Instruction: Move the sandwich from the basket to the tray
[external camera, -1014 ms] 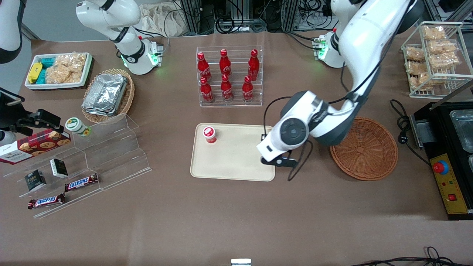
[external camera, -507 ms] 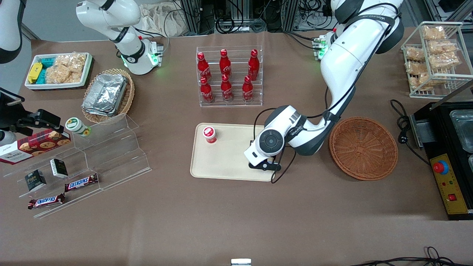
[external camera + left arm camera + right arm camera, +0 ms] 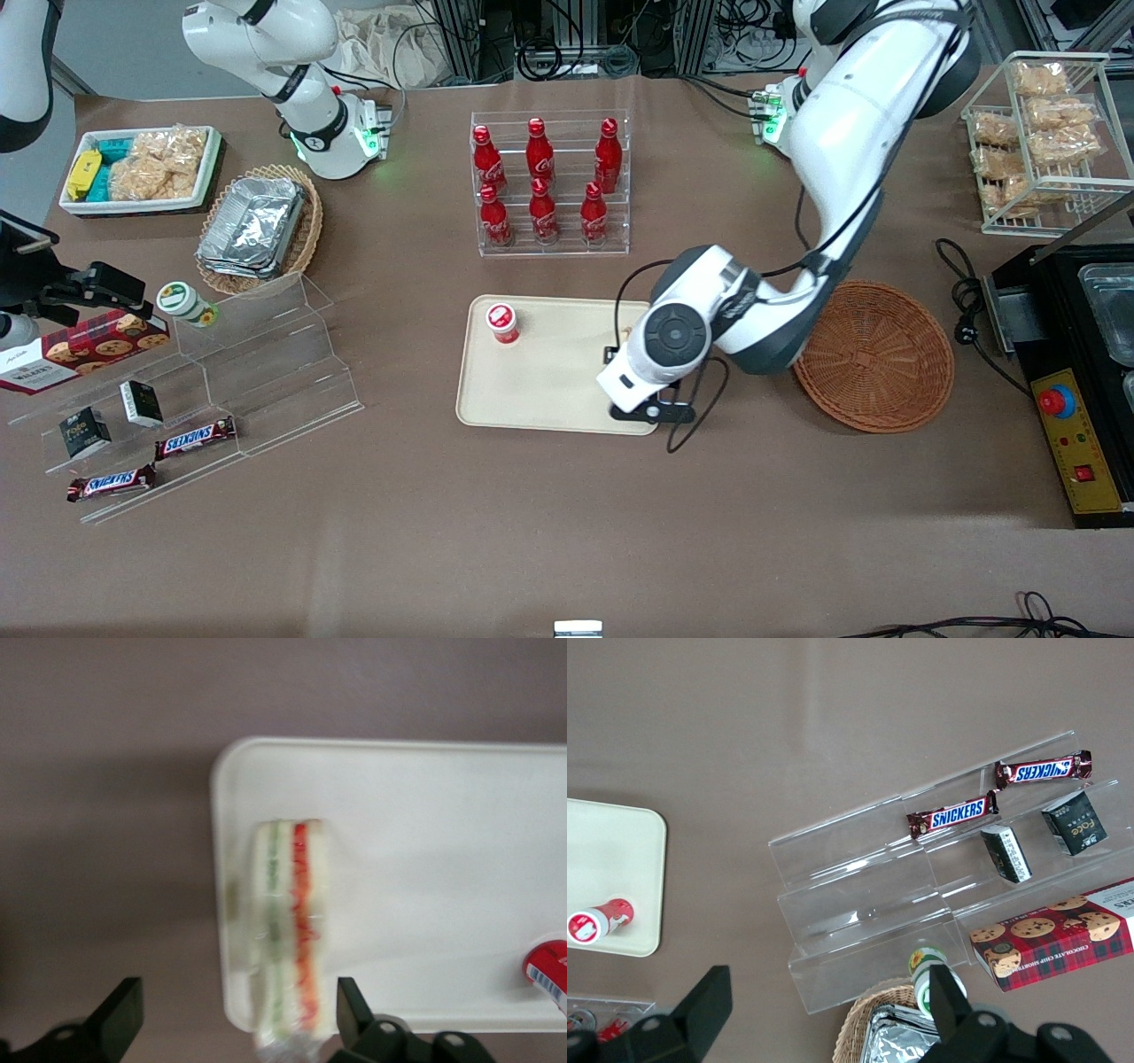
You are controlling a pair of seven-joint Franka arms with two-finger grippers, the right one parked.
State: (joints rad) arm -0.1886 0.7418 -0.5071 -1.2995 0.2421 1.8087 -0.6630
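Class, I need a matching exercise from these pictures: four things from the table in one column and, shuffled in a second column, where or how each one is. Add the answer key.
Things
1. sandwich
2. basket
3. gripper
4. red-capped bottle

Places or states
A. empty, on the table beside the tray, toward the working arm's end
B. open, above the sandwich, one finger on each side
C. standing on the tray, at its end toward the parked arm
D. lying on the tray near the end closest to the basket

Pairs: 1-D, 2-A, 3-B, 4-C
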